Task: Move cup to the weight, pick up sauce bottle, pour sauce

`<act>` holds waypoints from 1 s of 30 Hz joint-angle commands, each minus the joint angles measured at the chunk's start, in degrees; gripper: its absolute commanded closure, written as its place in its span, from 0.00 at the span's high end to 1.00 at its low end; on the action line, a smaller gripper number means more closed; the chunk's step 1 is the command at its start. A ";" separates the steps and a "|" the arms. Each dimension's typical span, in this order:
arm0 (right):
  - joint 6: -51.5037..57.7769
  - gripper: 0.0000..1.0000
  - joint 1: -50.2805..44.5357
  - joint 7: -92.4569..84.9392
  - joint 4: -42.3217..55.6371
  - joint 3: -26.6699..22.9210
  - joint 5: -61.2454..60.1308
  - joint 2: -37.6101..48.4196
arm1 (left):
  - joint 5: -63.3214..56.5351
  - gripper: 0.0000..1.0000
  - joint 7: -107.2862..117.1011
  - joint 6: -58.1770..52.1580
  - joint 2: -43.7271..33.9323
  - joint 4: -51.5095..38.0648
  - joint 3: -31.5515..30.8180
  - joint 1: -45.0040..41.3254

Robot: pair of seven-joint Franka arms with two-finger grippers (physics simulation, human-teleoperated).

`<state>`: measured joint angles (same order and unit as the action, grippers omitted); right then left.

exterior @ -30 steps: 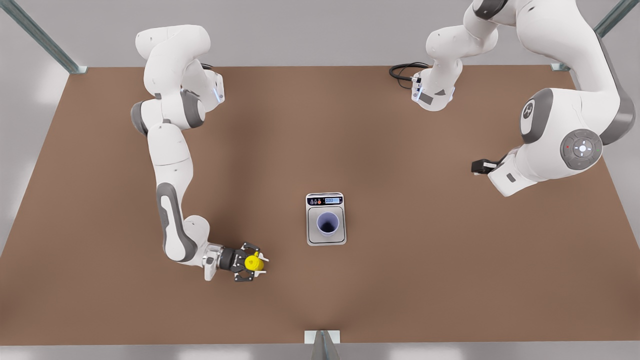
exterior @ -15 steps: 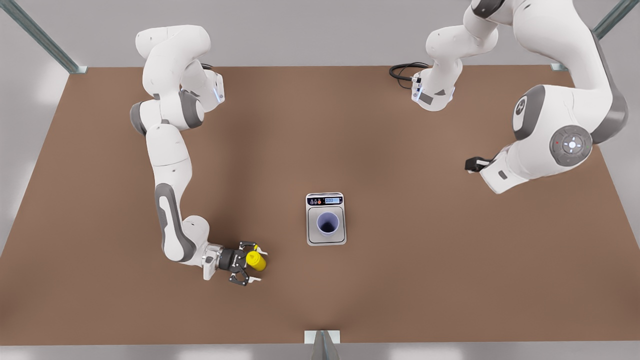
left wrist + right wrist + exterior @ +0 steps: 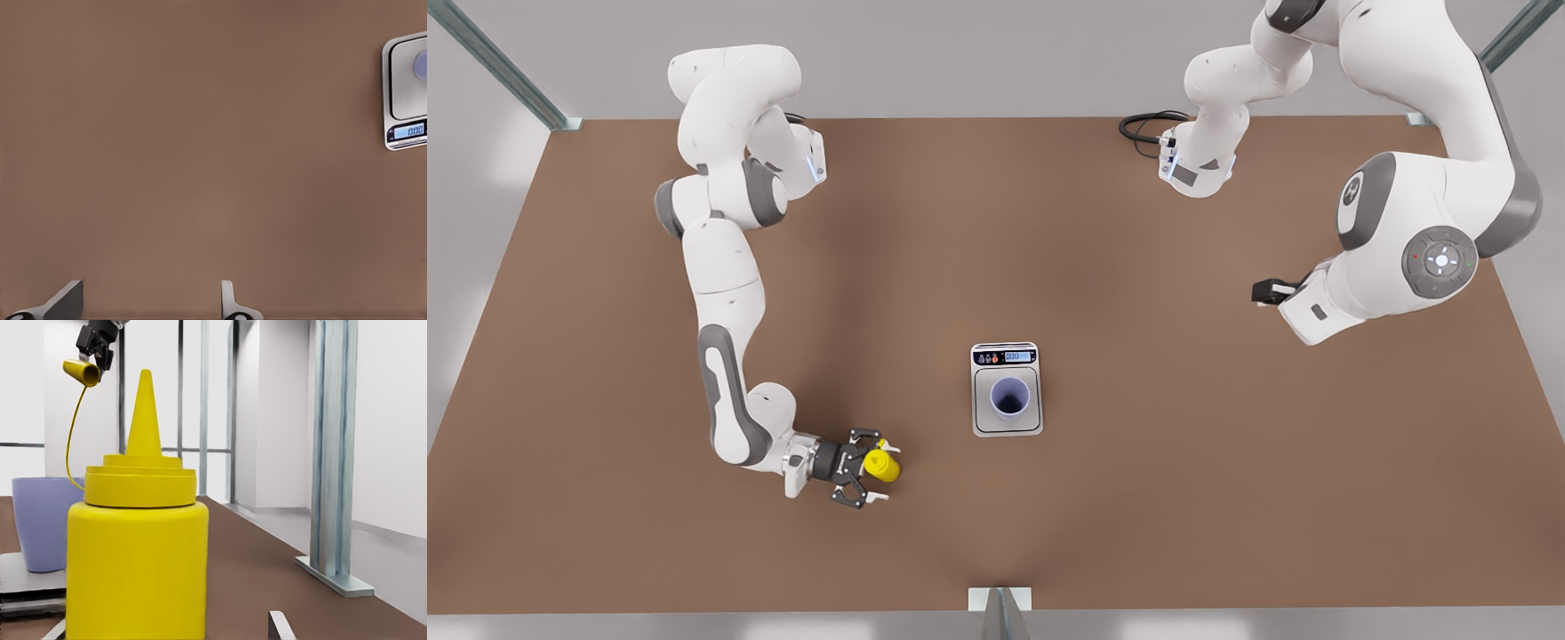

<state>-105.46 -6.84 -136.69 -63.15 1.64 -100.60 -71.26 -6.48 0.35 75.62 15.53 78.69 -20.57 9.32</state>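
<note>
The yellow sauce bottle (image 3: 882,464) (image 3: 137,547) stands upright on the brown table, at the front view's left of the weight. My right gripper (image 3: 869,468) (image 3: 170,627) lies low and level, open, with one fingertip on each side of the bottle's base. The lavender cup (image 3: 1009,396) (image 3: 40,520) (image 3: 421,65) stands on the plate of the silver weight (image 3: 1007,427) (image 3: 27,580) (image 3: 400,93). My left gripper (image 3: 1267,291) (image 3: 150,303) hangs high at the front view's right, open, with nothing between its fingers.
Metal frame posts (image 3: 332,453) stand at the table's edges, and a bracket (image 3: 1000,600) sits at the near edge. A black cable (image 3: 1143,129) loops by the far arm base. Bare brown tabletop (image 3: 925,222) lies between the arms.
The right gripper has drawn back slightly toward the front view's left, so the bottle sits nearer its fingertips. The left arm has shifted a little toward the front view's left.
</note>
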 commanded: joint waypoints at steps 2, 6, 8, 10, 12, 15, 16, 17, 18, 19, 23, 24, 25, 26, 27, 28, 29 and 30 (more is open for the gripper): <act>1.57 1.00 0.16 -0.77 -0.13 0.03 0.32 0.24 | -0.02 1.00 1.05 -0.65 -0.15 -0.02 0.01 -0.10; 2.10 1.00 0.69 -1.30 -0.22 0.03 0.93 0.24 | -0.02 1.00 0.97 -0.56 0.11 -0.02 0.01 -0.01; 2.45 1.00 1.04 -1.56 -1.01 -0.06 1.11 0.42 | -0.02 1.00 0.97 -0.56 0.11 -0.02 -0.08 -0.10; 3.24 1.00 1.13 -1.47 -2.06 -0.06 1.46 1.12 | -0.11 1.00 0.97 -0.39 0.20 -0.02 0.01 -0.10; 3.85 1.00 1.31 -1.74 -2.24 -0.06 2.34 1.56 | -0.20 1.00 0.97 -0.30 0.20 -0.02 0.01 -0.10; 5.88 1.00 2.54 -1.91 -2.33 -0.15 3.31 1.56 | -0.11 1.00 0.97 -0.30 0.38 -0.02 0.01 -0.01; 6.31 1.00 2.89 -2.00 -2.50 -0.15 3.66 1.56 | -0.11 1.00 0.97 -0.30 0.38 -0.02 0.01 -0.01; 7.10 1.00 3.33 -2.00 -2.77 -0.15 3.83 1.56 | -0.11 1.00 0.97 -0.39 0.38 -0.02 0.01 -0.09; 7.46 1.00 3.77 -2.00 -2.77 -0.23 4.01 1.56 | -0.11 1.00 1.05 -0.39 0.29 -0.02 -0.08 -0.10; 7.37 1.00 4.03 -2.70 -2.77 -0.23 4.27 1.56 | -0.11 1.00 1.05 -0.48 0.29 -0.02 -0.08 -0.10; 9.74 1.00 6.40 -3.49 -4.44 -0.32 6.29 2.79 | -0.02 1.00 1.05 -0.56 0.29 -0.02 0.01 -0.10; 10.09 1.00 7.63 -3.41 -4.44 -0.32 9.37 3.67 | -0.02 1.00 1.05 -0.56 0.29 -0.02 -0.08 -0.10; 10.71 1.00 9.04 -3.23 -4.70 -0.50 14.28 4.81 | -0.02 1.00 1.05 -0.56 0.29 -0.02 0.01 -0.10; 10.71 1.00 10.44 -1.92 -6.80 -0.59 19.56 7.79 | -0.02 1.00 1.05 -0.56 0.29 -0.02 0.01 -0.10; 10.71 1.00 10.97 4.14 -10.93 -3.04 26.85 12.54 | -0.02 1.00 1.05 -0.56 0.29 0.15 -0.08 -0.10; 10.62 1.00 10.36 13.36 -13.93 -6.20 32.65 15.97 | -0.02 1.00 1.05 -0.65 0.29 0.15 0.01 -0.10; 10.71 1.00 10.01 31.89 -14.28 -8.85 43.10 18.69 | 0.06 1.00 1.05 -0.65 0.29 0.24 0.01 -0.10; 10.71 1.00 10.01 49.11 -14.28 -9.02 55.15 22.12 | 0.06 1.00 1.05 -0.65 0.38 0.24 -0.08 -0.10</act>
<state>-95.90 3.19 -131.37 -76.68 -6.45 -65.10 -51.62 -6.44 1.20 75.09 15.93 78.93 -20.59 9.23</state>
